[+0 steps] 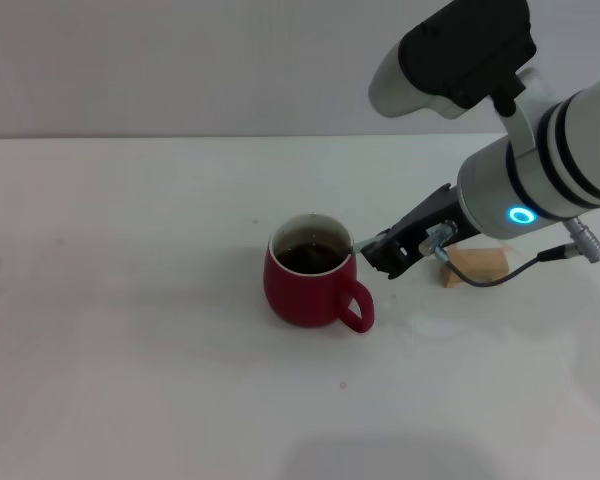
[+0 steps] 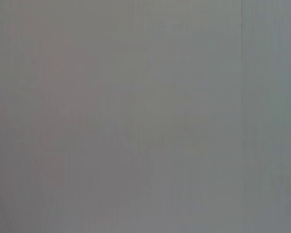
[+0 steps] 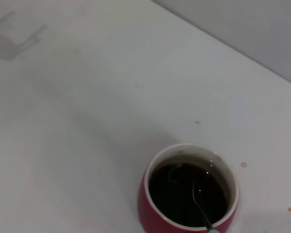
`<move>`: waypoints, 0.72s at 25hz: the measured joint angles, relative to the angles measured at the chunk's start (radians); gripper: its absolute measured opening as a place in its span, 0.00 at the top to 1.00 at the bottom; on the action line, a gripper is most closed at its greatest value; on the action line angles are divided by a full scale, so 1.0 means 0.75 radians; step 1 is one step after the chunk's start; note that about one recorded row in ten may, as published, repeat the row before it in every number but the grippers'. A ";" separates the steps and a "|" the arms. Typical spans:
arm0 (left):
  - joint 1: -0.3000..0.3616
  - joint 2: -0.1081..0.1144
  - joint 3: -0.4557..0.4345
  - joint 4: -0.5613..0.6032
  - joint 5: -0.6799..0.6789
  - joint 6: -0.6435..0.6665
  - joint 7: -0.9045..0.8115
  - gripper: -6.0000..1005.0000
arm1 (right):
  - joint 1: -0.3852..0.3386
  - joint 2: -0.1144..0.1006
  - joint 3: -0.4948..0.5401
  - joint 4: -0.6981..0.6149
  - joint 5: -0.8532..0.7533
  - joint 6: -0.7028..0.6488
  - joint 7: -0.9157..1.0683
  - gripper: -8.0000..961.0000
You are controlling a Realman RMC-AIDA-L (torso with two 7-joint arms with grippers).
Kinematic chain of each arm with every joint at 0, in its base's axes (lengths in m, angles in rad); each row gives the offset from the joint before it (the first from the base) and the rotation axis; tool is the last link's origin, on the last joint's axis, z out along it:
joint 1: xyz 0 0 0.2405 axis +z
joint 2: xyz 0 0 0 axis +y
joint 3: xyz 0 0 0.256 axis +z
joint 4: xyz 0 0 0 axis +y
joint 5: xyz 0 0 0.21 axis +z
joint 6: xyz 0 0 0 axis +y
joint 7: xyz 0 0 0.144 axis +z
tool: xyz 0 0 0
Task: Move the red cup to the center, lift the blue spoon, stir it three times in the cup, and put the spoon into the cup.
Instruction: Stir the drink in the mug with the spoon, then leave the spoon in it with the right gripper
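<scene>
Spoon in cup, right gripper [image 1: 372, 250] gripping it.
We see the red cup [image 1: 308, 283] mid-table, the blue spoon [image 3: 200, 204] dipped in its dark liquid; a wooden block [image 1: 475, 266] sits right of it.

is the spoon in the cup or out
In. The spoon dips into the cup's dark liquid, handle over the rim toward the right gripper.

The blue spoon [image 3: 200, 206] apparently dips into the red cup [image 3: 157, 213].
</scene>
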State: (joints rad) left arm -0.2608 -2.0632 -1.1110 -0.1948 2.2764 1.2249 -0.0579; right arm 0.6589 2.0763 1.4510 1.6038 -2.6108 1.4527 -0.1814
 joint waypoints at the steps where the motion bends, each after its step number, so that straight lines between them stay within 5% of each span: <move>1: 0.000 0.000 0.000 0.000 0.000 0.002 -0.001 0.16 | 0.000 0.001 -0.006 0.001 0.001 0.001 0.002 0.84; 18: 0.004 0.000 0.001 -0.012 0.006 0.009 0.000 0.16 | 0.049 0.002 -0.065 -0.082 0.046 -0.078 -0.007 0.84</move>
State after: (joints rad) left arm -0.2581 -2.0632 -1.1105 -0.2036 2.2808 1.2318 -0.0581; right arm 0.6958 2.0777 1.4021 1.5420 -2.5759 1.3943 -0.1866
